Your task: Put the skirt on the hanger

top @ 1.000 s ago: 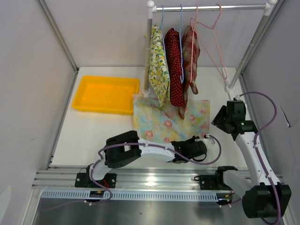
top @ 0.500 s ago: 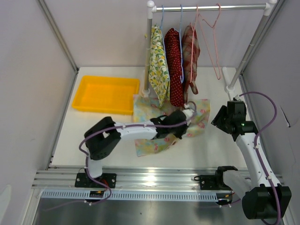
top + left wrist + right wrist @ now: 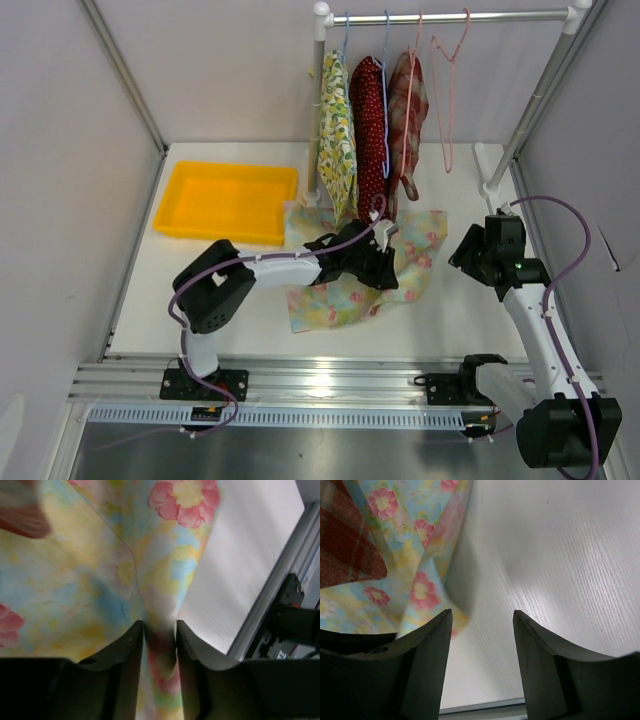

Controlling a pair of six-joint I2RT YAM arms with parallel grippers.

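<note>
The floral skirt (image 3: 340,295) lies partly lifted and bunched on the white table below the rail. My left gripper (image 3: 388,272) is shut on a fold of the skirt (image 3: 160,645) and holds it up. An empty pink hanger (image 3: 449,95) hangs on the rail (image 3: 500,15) at the right of three hung garments. My right gripper (image 3: 468,255) is open and empty, just right of the skirt's edge (image 3: 427,587), above the bare table.
A yellow tray (image 3: 228,200) sits at the back left. Three garments hang on the rail: a yellow print (image 3: 336,140), a red dotted (image 3: 372,130) and a plaid one (image 3: 408,110). Rack posts (image 3: 535,90) stand right and centre.
My left gripper has swung from the table's front toward the back and lifted the skirt's edge, folding the cloth over. The pink hanger has swung. The right arm has not moved.
</note>
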